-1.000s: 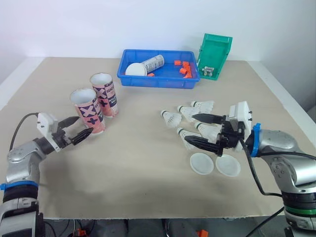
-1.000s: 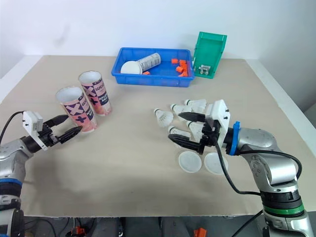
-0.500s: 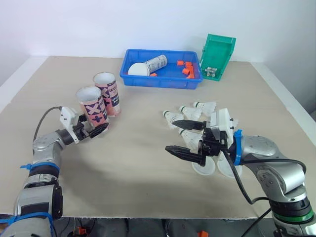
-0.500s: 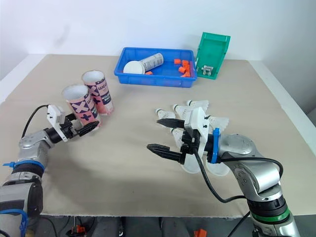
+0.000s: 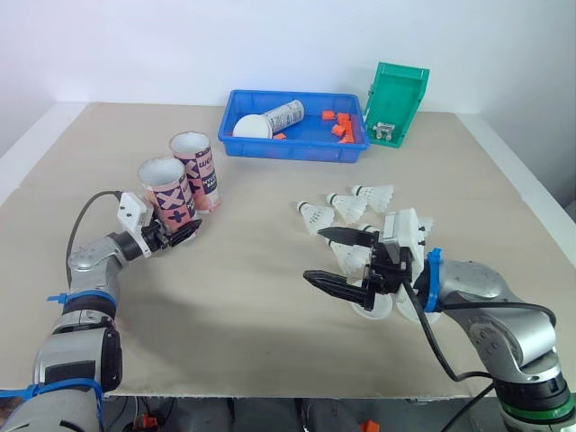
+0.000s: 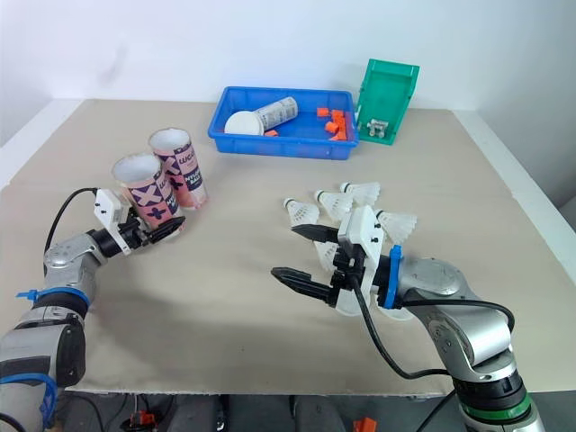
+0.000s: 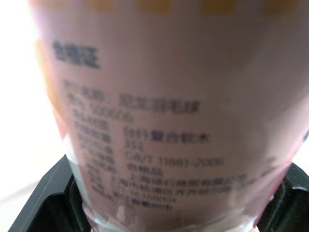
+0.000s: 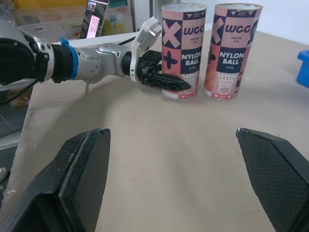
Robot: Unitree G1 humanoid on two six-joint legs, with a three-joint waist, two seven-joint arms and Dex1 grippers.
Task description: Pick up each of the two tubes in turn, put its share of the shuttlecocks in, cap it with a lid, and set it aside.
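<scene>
On the table point(image 5: 252, 297), seen from the head, two tubes stand side by side on the left. The left gripper point(image 5: 180, 236) is low at the foot of the near tube point(image 5: 167, 193). The far tube point(image 5: 196, 166) is just behind that one. Over on the right, the right gripper point(image 5: 317, 255) hangs above the table, open wide with nothing in it. White shuttlecocks point(image 5: 346, 207) lie just behind it, and two round lids point(image 5: 367, 311) lie partly under it. A blue tray point(image 5: 292, 149) and a green bin point(image 5: 396, 94) sit at the far edge.

From the left wrist, the near tube is very close and stands between two black fingers point(image 7: 43, 208). One finger is on each side of its foot and both touch it, so the gripper has hold of it.

From the right wrist, the two fingers point(image 8: 82, 179) are spread far apart and hold nothing. Past them both tubes stand upright, just beside each other, with the left gripper at the foot of one.
</scene>
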